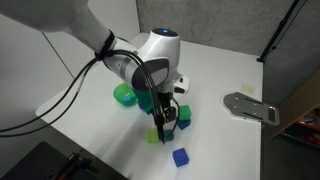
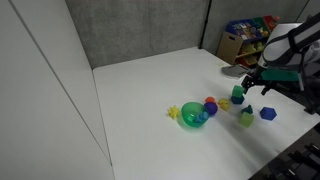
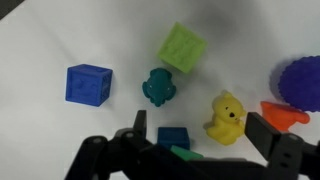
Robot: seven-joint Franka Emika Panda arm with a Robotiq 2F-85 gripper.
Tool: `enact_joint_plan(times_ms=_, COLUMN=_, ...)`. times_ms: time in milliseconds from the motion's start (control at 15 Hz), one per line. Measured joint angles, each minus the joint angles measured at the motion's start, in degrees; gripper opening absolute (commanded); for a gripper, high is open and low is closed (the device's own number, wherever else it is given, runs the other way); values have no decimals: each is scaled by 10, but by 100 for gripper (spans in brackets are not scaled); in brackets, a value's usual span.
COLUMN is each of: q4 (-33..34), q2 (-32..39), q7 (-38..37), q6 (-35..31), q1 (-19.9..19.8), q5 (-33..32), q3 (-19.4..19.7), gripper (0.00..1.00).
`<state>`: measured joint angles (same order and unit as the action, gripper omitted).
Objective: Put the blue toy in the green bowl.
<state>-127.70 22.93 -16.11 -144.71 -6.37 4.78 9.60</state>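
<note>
Hand [image 3: 198,128] is released, jaws spread wide, high over the counter [image 3: 40,40]. The blue toy [image 3: 173,137] sits between the jaws, with the yellow teddy bear [image 3: 227,118] just beside it at 3 o'clock.

Judgement: shift toward 9 o'clock so the bear falls outside the jaws, then clench squarely.

In an exterior view the green bowl [image 2: 192,116] lies toward 8 o'clock of the hand. No legible writing or brands.

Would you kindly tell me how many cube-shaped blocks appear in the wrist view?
4: the bright blue cube at left, the yellow-green cube at top centre, the blue toy low centre, by the gripper, and the green block partly seen against it. The gripper body may hide others.
</note>
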Motion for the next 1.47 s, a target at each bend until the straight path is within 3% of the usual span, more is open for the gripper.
enact_joint_plan(times_ms=800, q4=5, q2=36, q7=-14, q6=-29, q1=-4, q5=9, q3=12, gripper=100)
enact_joint_plan(times_ms=1333, q4=28, q2=136, q7=-47, q6=-81, q1=-3, q5=9, q3=30, gripper=100)
enact_joint_plan(times_ms=1400, q4=33, q2=149, q7=-48, q6=-89, q1=-3, q5=9, q3=29, gripper=94)
enact_joint_plan(times_ms=1467, q4=39, q2=161, q7=-49, q6=-94, q1=-1, q5=10, q3=29, gripper=75)
